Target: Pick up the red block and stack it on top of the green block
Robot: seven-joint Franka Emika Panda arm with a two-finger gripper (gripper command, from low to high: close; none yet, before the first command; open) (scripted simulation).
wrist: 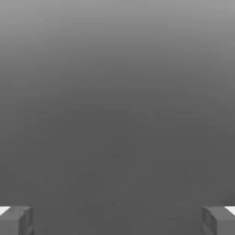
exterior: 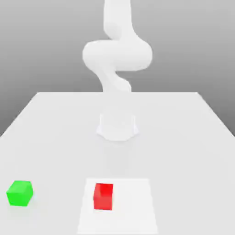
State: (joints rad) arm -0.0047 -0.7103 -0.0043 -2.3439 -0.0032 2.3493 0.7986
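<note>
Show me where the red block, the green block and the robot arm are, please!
red block (exterior: 103, 197): exterior view, on its front face
green block (exterior: 19, 198): exterior view, on its front face
robot arm (exterior: 117, 55): exterior view, on its thick white bend

Solid red and solid green blocks against white and grey

At the lower left of the exterior view, the green block (exterior: 19, 193) is bright green, with a lighter shade on its top; near the lower middle, the red block (exterior: 103, 197) is a vivid plain red, darker on top. Under the red one lies a plain white square (exterior: 133, 206), brighter than the pale grey desk (exterior: 174, 151). The arm (exterior: 117, 55) is white, the backdrop (exterior: 197, 41) a grey gradient. In the hand view, the claw (wrist: 117, 221) has grey fingers.
</note>
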